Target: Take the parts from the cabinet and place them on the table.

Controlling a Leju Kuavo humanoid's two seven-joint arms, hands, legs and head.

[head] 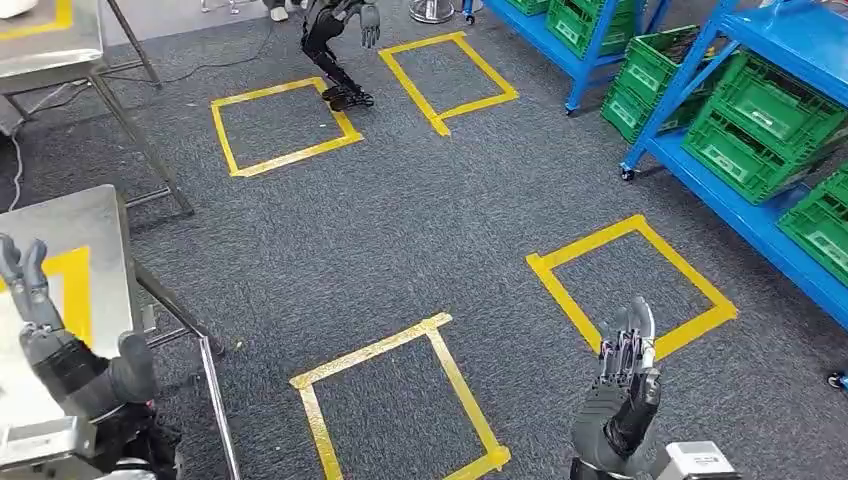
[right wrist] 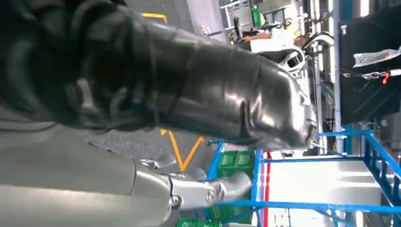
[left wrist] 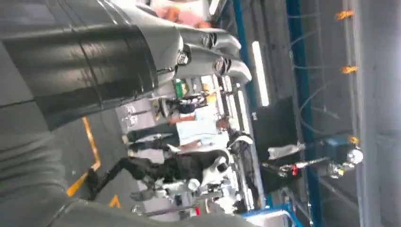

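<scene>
The blue cabinet (head: 700, 170) stands at the right, its shelves packed with green crates (head: 765, 115); whatever lies inside them is too small to make out. A steel table (head: 100, 225) is at my lower left. My left hand (head: 60, 350) is raised over that table's near part, fingers apart and pointing up, holding nothing. My right hand (head: 622, 395) is raised at the lower right over the carpet, fingers upright and empty, well short of the cabinet. In the wrist views, the left hand (left wrist: 94, 56) and the right hand (right wrist: 189, 94) are stretched out with nothing in them.
Yellow tape squares (head: 400, 400) mark the grey carpet between table and cabinet. A second steel table (head: 50, 45) stands at the far left. Another dark robot (head: 340, 45) stands at the far end. A person (left wrist: 198, 130) is in the left wrist view.
</scene>
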